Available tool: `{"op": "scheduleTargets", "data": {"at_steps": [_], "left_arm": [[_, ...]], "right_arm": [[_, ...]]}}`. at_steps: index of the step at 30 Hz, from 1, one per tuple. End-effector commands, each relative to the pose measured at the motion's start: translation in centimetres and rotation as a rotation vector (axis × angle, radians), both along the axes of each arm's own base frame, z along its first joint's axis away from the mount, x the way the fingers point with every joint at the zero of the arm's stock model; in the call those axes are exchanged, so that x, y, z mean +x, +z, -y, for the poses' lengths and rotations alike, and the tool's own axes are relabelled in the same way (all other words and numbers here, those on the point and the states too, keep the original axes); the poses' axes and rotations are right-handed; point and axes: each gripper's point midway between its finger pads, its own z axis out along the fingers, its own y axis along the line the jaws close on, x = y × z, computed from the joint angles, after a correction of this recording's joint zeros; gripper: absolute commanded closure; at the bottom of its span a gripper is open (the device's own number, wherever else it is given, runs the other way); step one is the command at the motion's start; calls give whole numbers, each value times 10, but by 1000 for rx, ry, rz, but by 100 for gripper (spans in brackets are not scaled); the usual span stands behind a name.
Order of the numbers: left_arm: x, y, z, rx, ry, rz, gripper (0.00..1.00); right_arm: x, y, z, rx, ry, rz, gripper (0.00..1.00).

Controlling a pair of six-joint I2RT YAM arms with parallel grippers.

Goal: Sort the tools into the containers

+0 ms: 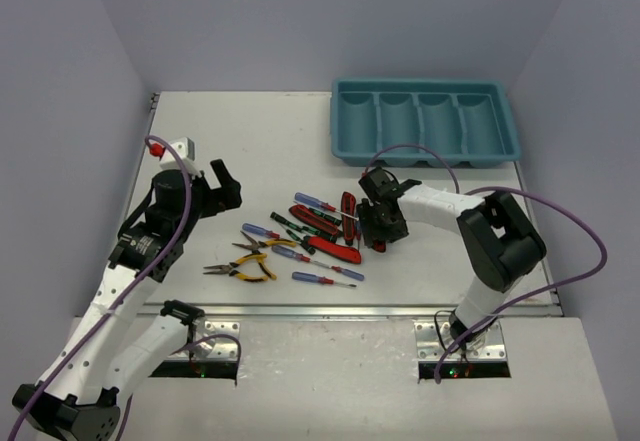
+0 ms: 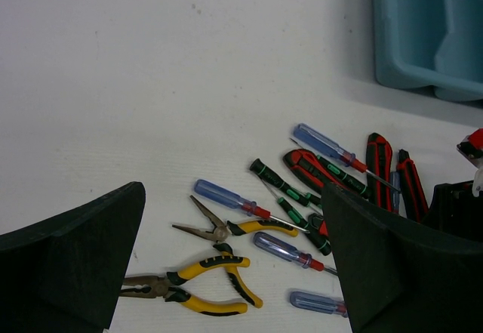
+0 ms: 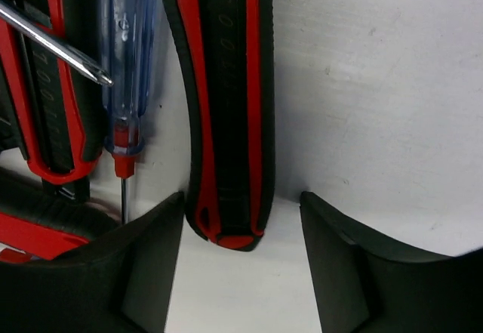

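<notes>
In front of me the white tabletop (image 1: 250, 151) is carrying a teal tray (image 1: 425, 88), sitting at its far right corner. Nearer me, tools are lying loose in a cluster: yellow-handled pliers (image 1: 245, 271) leftmost, blue-handled screwdrivers (image 1: 318, 278), black-and-green screwdrivers (image 1: 286, 223), and red-and-black utility knives (image 1: 335, 251) rightward.

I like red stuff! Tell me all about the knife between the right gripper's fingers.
The knife is long and slim, black down the middle with red edges, and looks like plastic. It lies flat on the white table. Its rounded end sits between the fingers of the open right gripper, not gripped yet. A blue screwdriver lies beside it.
</notes>
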Motion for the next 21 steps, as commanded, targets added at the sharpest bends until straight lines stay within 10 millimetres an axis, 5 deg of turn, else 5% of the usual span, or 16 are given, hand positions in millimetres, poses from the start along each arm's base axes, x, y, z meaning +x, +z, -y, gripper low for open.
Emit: {"op": "scheduleTargets", "data": {"at_steps": [1,5,10,18,21], "left_arm": [[6,10,3,-12,-15,42,0],[6,10,4,-14,-19,41,0],[7,8,5,-13,-25,35,0],[7,10,3,-12,-18,41,0],[7,9,3,-11,-18,39,0]], "right_arm": [[24,3,-11,21,-24,77,42],[20,-7,-2,-18,-37,67,71],[16,23,0,4,-37,132,100],[-7,107,-9,176,80,226,100],[4,133,-16,226,93,287,100]]}}
